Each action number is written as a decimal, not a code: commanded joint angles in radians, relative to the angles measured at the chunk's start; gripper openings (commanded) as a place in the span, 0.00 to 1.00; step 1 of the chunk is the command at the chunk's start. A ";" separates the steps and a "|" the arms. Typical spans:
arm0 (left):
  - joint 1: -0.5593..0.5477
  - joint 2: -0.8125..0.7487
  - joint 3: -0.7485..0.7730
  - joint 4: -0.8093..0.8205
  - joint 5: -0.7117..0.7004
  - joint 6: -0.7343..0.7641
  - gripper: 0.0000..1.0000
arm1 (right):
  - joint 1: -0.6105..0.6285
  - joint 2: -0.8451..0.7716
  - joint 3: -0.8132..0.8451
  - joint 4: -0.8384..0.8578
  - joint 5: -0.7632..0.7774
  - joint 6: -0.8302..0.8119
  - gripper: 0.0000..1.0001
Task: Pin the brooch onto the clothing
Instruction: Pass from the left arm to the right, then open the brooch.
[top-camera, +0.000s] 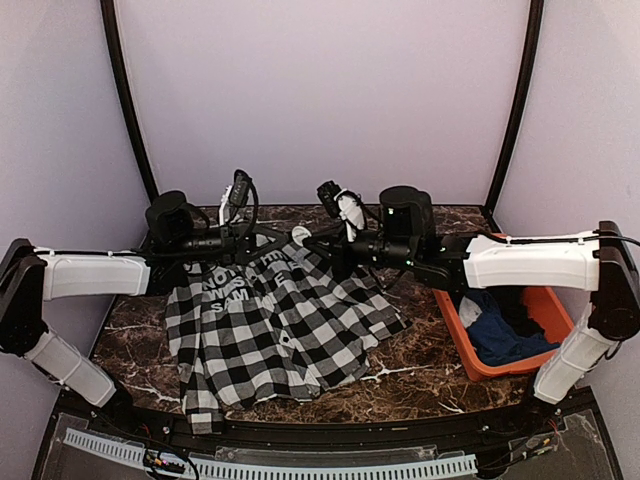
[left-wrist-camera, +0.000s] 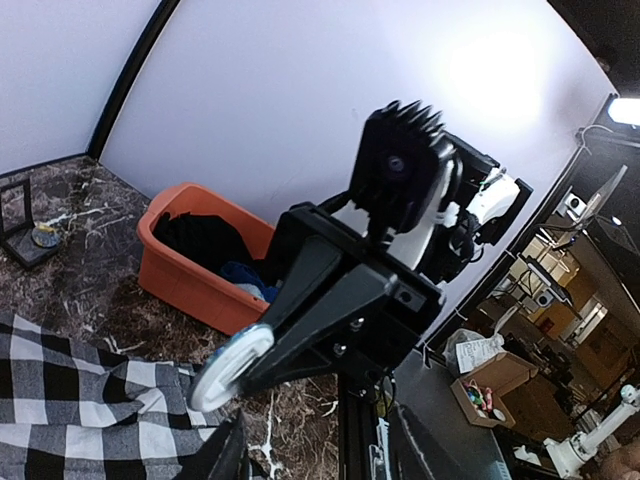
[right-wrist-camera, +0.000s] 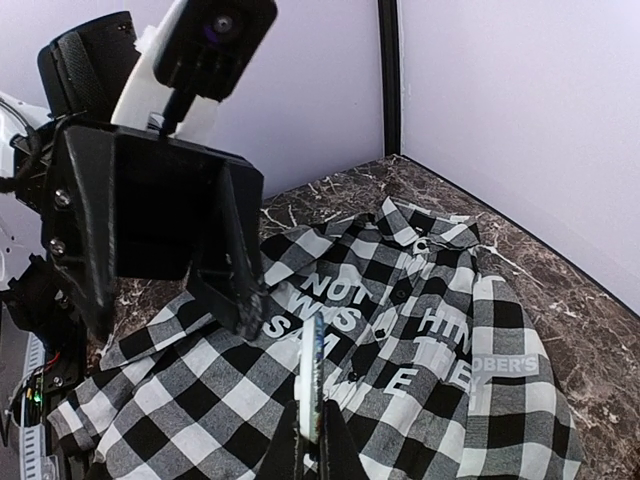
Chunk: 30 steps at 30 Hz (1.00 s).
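The clothing (top-camera: 270, 330) is a black-and-white checked shirt with white block lettering, spread flat on the marble table; it also fills the right wrist view (right-wrist-camera: 430, 380). My right gripper (right-wrist-camera: 312, 445) is shut on the brooch (right-wrist-camera: 318, 375), a thin round white disc seen edge-on, held above the lettering. In the left wrist view the brooch (left-wrist-camera: 232, 367) sticks out from the right gripper's dark fingers. My left gripper (left-wrist-camera: 320, 452) faces it a short way off, open, with nothing between its fingers. From above, both grippers meet over the shirt's collar end, at the brooch (top-camera: 301, 236).
An orange bin (top-camera: 470, 350) stands on the table's right side and holds a dark blue garment (top-camera: 505, 335) and other dark cloth. Bare marble table (top-camera: 420, 375) lies between shirt and bin. Curved black poles and a pale wall close the back.
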 joint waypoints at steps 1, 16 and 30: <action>0.001 0.034 0.013 0.005 0.019 -0.018 0.49 | -0.001 0.004 0.003 0.028 -0.013 0.010 0.00; 0.001 0.040 0.024 -0.075 -0.033 0.029 0.53 | 0.000 0.015 0.003 0.061 -0.121 0.021 0.00; 0.001 0.066 0.020 -0.008 -0.013 -0.020 0.44 | 0.005 0.031 0.017 0.049 -0.156 0.016 0.00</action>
